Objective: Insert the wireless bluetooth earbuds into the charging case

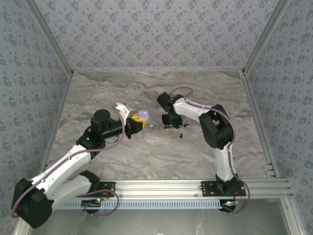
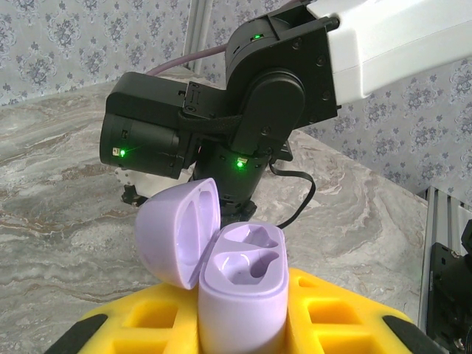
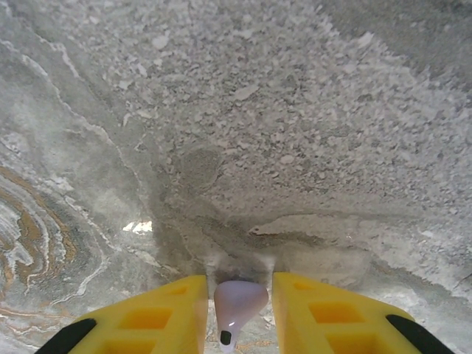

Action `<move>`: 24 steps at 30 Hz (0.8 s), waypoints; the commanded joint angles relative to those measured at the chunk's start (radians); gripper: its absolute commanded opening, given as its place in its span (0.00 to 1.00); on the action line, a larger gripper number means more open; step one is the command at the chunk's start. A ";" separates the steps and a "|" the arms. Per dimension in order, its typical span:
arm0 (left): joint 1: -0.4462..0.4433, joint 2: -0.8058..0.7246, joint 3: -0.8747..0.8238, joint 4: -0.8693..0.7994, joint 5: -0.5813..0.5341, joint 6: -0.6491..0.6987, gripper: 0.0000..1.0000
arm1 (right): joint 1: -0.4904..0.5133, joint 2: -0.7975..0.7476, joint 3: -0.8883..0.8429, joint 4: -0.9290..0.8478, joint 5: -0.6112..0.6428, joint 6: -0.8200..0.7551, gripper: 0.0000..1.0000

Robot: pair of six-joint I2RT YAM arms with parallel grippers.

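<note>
Near edge: aluminium rail carrying both arm bases, running left to right across the front of the grey marbled desk.

Left: white-and-black left arm, reaching toward the middle of the desk.

Left of centre: left tool, yellow fingers closed about the lower body of a pale lilac plastic charging case. The case stands upright and is raised off the desk. Its rounded hinged lid is swung open to the left. Two moulded wells in the case top, both vacant.

Centre: right tool, pointing down, close over the desk and just right of the case. Its yellow fingers are drawn narrowly together, closing around one pale lilac earbud with a dark tip. The earbud sits just behind the fingertips.

Right of centre: small black piece lying on the desk near the right tool; too small to identify.

Right: right arm, white links with black joints; its black wrist shows green lights beyond the open case.
</note>
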 commanded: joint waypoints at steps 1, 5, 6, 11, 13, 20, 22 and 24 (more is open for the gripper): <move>-0.007 -0.003 -0.003 0.030 0.012 0.004 0.25 | -0.005 0.041 0.015 0.005 -0.003 0.008 0.29; -0.006 -0.003 -0.008 0.035 0.009 0.002 0.25 | -0.005 0.032 0.006 0.016 0.000 -0.003 0.24; -0.007 -0.003 -0.011 0.037 0.009 0.001 0.25 | -0.005 0.025 0.003 0.022 0.005 -0.008 0.23; -0.008 -0.001 -0.020 0.044 0.007 -0.004 0.25 | -0.012 -0.022 -0.038 0.071 0.004 -0.029 0.22; -0.009 0.001 -0.024 0.049 0.003 -0.008 0.25 | -0.015 -0.044 -0.054 0.089 -0.003 -0.043 0.22; -0.010 0.045 -0.046 0.083 -0.021 -0.042 0.25 | -0.044 -0.142 -0.137 0.185 -0.064 -0.090 0.22; -0.010 0.066 -0.052 0.095 -0.031 -0.048 0.25 | -0.054 -0.169 -0.166 0.205 -0.089 -0.107 0.22; -0.012 0.086 -0.058 0.103 -0.045 -0.051 0.25 | -0.065 -0.199 -0.198 0.245 -0.122 -0.118 0.23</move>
